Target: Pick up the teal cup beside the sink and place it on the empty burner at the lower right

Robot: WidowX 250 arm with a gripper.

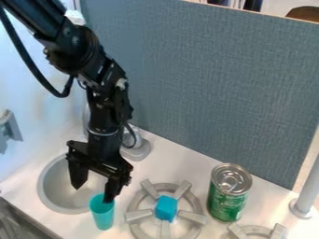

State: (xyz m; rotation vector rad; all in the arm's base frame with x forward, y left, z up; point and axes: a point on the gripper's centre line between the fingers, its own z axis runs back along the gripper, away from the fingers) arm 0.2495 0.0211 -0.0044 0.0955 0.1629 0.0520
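Grey and round, one sink (42, 186) is set into the pale surface (187, 161) between 7 and 8 o'clock from the middle of the view. The black gripper (93, 191) hangs at 7 o'clock, one finger over the basin, the other at the mouth of the teal cup (103, 215). There is a single cup, upright just beyond the sink's rim at 4 o'clock; that fingertip appears to dip inside it, though contact with its wall I cannot tell. The gripper is spread wide and has nothing clamped between its fingers. One grey faucet (138, 148) stands at 2 o'clock from the sink, partly behind the arm.

Two stove burners show. The first burner (137, 215), at 6 o'clock, carries one blue block (166, 208) on its middle. Next, at 5 o'clock, one green can (225, 203) stands upright with its silver lid on, so its contents are hidden. The second burner (279, 231) is cut off by the bottom edge, and one grey post (306, 191) rises at 4 o'clock.
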